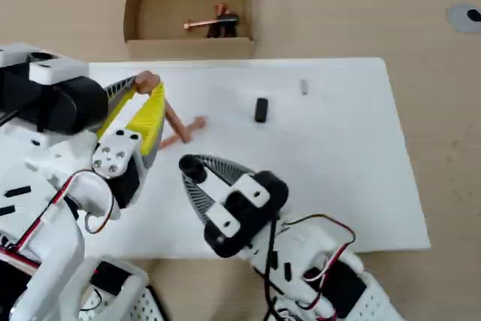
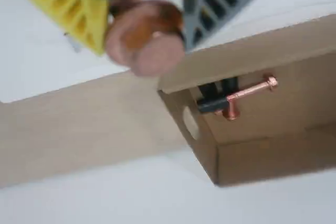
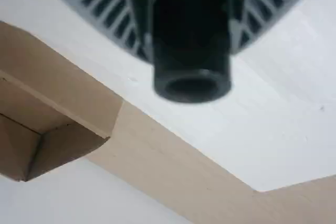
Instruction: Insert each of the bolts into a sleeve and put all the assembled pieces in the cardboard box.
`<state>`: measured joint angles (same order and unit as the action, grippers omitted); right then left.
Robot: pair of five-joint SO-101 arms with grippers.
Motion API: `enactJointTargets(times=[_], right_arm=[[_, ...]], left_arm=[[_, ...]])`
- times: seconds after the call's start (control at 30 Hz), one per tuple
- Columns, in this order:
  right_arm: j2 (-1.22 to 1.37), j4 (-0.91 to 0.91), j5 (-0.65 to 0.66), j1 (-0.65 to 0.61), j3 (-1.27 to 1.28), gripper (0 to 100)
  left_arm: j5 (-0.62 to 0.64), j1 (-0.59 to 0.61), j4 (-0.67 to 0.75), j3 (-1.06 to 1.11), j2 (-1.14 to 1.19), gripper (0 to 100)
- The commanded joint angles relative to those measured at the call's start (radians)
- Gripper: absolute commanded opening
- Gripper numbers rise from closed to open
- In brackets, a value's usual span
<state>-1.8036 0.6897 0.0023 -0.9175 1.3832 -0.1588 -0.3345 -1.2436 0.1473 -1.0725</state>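
My left gripper (image 1: 143, 84), with one yellow and one grey finger, is shut on a copper bolt (image 1: 147, 80) over the mat's far left; its round head (image 2: 149, 38) fills the gap between the fingers. My right gripper (image 1: 192, 165) is shut on a black sleeve (image 3: 191, 40), held above the mat's front middle with its bore facing outward. A loose copper bolt lies on the mat between the two grippers. Another black sleeve (image 1: 261, 109) lies farther right. The cardboard box (image 1: 135, 13) behind the mat holds assembled pieces (image 2: 231, 100).
The white mat (image 1: 353, 178) covers most of the wooden table. A small grey pin (image 1: 304, 86) lies near the mat's far edge, and a grey disc (image 1: 466, 16) sits at the table's far right. The box corner (image 3: 52, 124) shows in the right wrist view.
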Motion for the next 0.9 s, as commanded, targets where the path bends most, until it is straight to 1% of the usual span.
enactJointTargets(times=[0.0,0.1,0.23,0.43,0.57,0.8,0.87], right_arm=[[-0.051,-0.029,0.005,-0.012,-0.004,0.9],[-0.051,-0.029,0.003,-0.012,-0.004,0.9],[-0.051,-0.029,0.005,-0.01,-0.004,0.9],[-0.051,-0.029,0.003,-0.008,-0.005,0.9],[-0.051,-0.029,0.002,-0.007,-0.005,0.9],[-0.051,-0.031,0.002,-0.007,-0.005,0.9],[-0.051,-0.031,0.002,-0.007,-0.005,0.9]], left_arm=[[-0.061,-0.012,-0.003,-0.052,-0.001,1],[-0.092,-0.012,-0.002,-0.021,-0.002,1],[-0.094,-0.018,-0.005,0.02,-0.007,1],[0.005,-0.02,-0.058,0.009,-0.015,1],[0.018,-0.02,-0.051,0.063,-0.097,1],[0.018,-0.014,0.038,0.27,-0.274,1],[0.02,-0.011,0.089,0.344,-0.32,1]])
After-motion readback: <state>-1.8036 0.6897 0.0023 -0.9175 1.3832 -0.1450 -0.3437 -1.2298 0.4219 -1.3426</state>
